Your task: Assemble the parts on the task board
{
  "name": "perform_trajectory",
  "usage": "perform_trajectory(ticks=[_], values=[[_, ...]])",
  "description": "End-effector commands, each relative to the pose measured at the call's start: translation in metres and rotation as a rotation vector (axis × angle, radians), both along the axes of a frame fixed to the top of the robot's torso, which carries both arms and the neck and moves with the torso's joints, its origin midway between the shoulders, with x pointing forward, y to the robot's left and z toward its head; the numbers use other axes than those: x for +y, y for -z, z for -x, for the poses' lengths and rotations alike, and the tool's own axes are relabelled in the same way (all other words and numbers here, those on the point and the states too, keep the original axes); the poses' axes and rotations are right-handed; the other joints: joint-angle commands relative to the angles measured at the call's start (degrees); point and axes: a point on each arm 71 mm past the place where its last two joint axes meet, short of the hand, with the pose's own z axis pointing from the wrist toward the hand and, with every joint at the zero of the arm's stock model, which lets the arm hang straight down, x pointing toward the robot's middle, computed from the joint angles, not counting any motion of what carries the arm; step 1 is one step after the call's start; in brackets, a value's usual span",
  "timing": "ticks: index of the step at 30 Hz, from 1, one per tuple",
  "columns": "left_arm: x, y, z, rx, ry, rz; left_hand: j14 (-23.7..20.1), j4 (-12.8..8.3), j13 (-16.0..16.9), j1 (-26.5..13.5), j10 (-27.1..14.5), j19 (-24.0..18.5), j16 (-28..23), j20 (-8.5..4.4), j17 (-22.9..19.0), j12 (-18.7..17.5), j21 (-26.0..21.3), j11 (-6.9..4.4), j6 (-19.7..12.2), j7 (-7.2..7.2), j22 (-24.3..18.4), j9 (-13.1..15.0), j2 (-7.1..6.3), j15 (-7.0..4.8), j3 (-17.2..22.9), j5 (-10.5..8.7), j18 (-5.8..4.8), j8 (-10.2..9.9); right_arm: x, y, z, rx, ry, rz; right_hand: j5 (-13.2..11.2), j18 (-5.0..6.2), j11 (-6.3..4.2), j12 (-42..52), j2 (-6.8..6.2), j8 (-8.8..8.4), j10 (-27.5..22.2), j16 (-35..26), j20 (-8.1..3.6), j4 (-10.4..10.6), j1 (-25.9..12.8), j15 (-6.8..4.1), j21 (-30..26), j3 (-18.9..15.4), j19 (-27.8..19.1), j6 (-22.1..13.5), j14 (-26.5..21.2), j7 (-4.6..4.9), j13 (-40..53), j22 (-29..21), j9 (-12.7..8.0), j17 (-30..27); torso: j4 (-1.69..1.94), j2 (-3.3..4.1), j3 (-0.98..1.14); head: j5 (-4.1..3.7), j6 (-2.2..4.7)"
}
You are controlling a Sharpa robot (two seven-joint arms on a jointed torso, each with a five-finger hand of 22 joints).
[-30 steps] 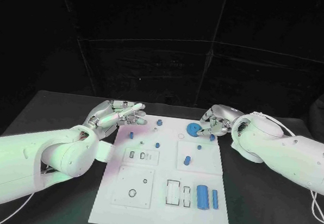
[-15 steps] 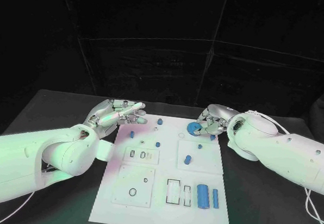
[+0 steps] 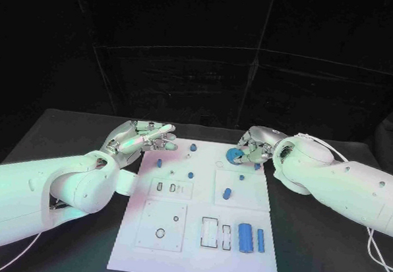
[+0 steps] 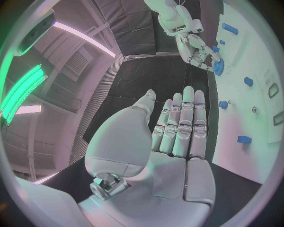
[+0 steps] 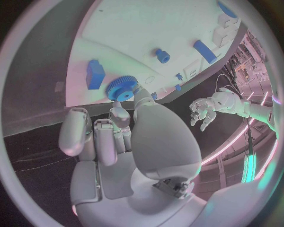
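The white task board (image 3: 192, 258) lies in the middle of the black table. My right hand (image 3: 258, 145) is over the board's far right part and has its fingertips around a blue gear (image 3: 235, 156), not yet gripping it. The right wrist view has the gear (image 5: 121, 88) between thumb and finger, on the board (image 5: 148, 28). My left hand (image 3: 142, 136) hovers at the board's far left corner, fingers stretched out and holding nothing. In the left wrist view, its straight fingers (image 4: 183, 125) point past the board's edge, and beyond them is the right hand (image 4: 198, 47) at the gear (image 4: 219, 66).
On the board lie a blue cylinder (image 3: 244, 238) and a blue bar (image 3: 261, 241) near the front right, a small oval piece (image 3: 227, 194) mid-board, and small pegs (image 3: 159, 163) (image 3: 192, 174) near the far left. Rectangular slots (image 3: 209, 234) and a ring recess (image 3: 161, 234) sit toward the front.
My right hand has shifted slightly to the left, toward the blue gear, which has stayed in place. The left hand has stayed where it was.
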Motion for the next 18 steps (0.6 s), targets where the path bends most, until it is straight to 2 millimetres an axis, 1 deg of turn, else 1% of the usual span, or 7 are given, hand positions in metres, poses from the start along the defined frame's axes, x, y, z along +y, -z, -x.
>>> perform_trajectory(ticks=[1,6,7,10,13,16,18], values=[[-0.0014,-0.0012,0.0,-0.003,0.013,0.007,-0.1,-0.2,0.0,0.0,-0.1,0.2,-0.4,0.18,0.1,-0.3,-0.3,0.15,0.1,0.22,-0.1,-0.1,0.41,-0.1,-0.1,0.05,0.42,-0.2,0.0015,-0.0009,-0.0007,-0.018,-0.015,0.048,0.3,-1.03,-0.02,1.5,0.09,0.32,1.0,0.6,0.02,-0.5,1.1,0.36,0.4,0.0,0.4,0.4,3.9,-0.11,1.6,0.5,0.1,4.2,0.07,0.04,0.01,0.0,-0.11],[-0.001,-0.0012,-0.0001,-0.005,0.011,0.007,-0.1,-0.3,-0.1,0.0,-0.1,0.2,-0.4,0.18,0.1,-0.3,-0.3,0.14,0.1,0.22,-0.1,-0.1,0.42,-0.11,0.0,0.05,0.42,-0.2,0.0042,-0.0003,-0.0017,-0.026,-0.023,0.076,0.1,-1.16,-0.11,4.0,0.61,0.76,2.4,1.1,-0.02,-1.2,2.2,0.32,0.9,0.2,0.7,0.9,4.1,-0.23,4.4,1.3,0.1,5.3,0.03,0.04,0.02,0.03,-0.19],[-0.001,-0.0012,-0.0001,-0.005,0.011,0.007,-0.1,-0.3,-0.1,0.0,-0.1,0.2,-0.4,0.18,0.1,-0.3,-0.3,0.14,0.1,0.22,-0.1,-0.1,0.43,-0.11,0.0,0.05,0.42,-0.2,0.0047,-0.0002,-0.0018,-0.027,-0.024,0.078,-0.2,-1.19,-0.15,4.4,0.81,0.9,2.6,1.1,-0.03,-1.4,2.5,0.29,1.0,0.3,0.7,1.2,4.1,-0.26,5.0,1.5,0.2,5.4,0.02,0.05,0.03,0.04,-0.19],[-0.001,-0.0011,-0.0002,-0.004,0.012,0.007,-0.1,-0.4,-0.1,0.1,-0.1,0.2,-0.4,0.18,0.1,-0.4,-0.3,0.13,0.2,0.21,-0.1,-0.1,0.46,-0.12,0.1,0.06,0.42,-0.3,0.007,-0.0001,-0.002,-0.03,-0.027,0.086,-2.7,-1.28,-0.29,6.3,1.62,1.47,3.8,1.4,-0.11,-1.9,3.4,0.2,1.4,1.0,0.9,2.1,4.2,-0.43,7.2,2.0,0.2,6.1,0.04,0.06,0.04,0.01,-0.23],[-0.0009,-0.001,-0.0003,-0.003,0.013,0.006,-0.1,-0.4,-0.1,0.1,-0.1,0.2,-0.4,0.18,0.1,-0.4,-0.3,0.13,0.2,0.21,-0.1,-0.1,0.46,-0.12,0.1,0.06,0.42,-0.3,0.0086,0.0001,-0.0021,-0.032,-0.028,0.095,-3.7,-1.52,-0.49,9.1,1.98,2.27,5.7,1.8,-0.22,-2.2,3.6,0.06,2.1,1.4,1.4,3.4,4.4,-0.69,10.4,3.4,0.4,7.2,0.04,0.04,0.04,0.02,-0.25],[-0.0007,-0.0009,-0.0004,-0.001,0.014,0.006,-0.1,-0.4,-0.1,0.1,-0.1,0.2,-0.4,0.18,0.1,-0.4,-0.3,0.13,0.2,0.21,-0.1,-0.1,0.46,-0.12,0.1,0.06,0.42,-0.3,0.0095,-0.0002,-0.0022,-0.039,-0.029,0.101,-4.1,-1.64,-0.72,10.7,2.43,2.82,6.7,2.0,-0.36,-2.7,4.1,-0.12,2.4,1.9,1.6,4.4,4.5,-0.92,12.1,4.1,0.5,7.6,0.07,0.03,0.03,-0.04,-0.27],[-0.0007,-0.0008,-0.0004,-0.001,0.014,0.006,-0.1,-0.5,-0.1,0.1,-0.1,0.2,-0.4,0.18,0.1,-0.4,-0.3,0.13,0.2,0.21,-0.1,-0.1,0.48,-0.12,0.1,0.06,0.42,-0.3,0.0101,-0.0008,-0.002,-0.048,-0.029,0.101,-5.5,-1.7,-0.88,11.4,3.03,3.16,7.2,2.1,-0.48,-3.2,4.8,-0.27,2.6,2.7,1.7,5.1,4.5,-1.12,13.0,4.4,0.5,7.8,0.04,0.03,0.03,-0.07,-0.29]])
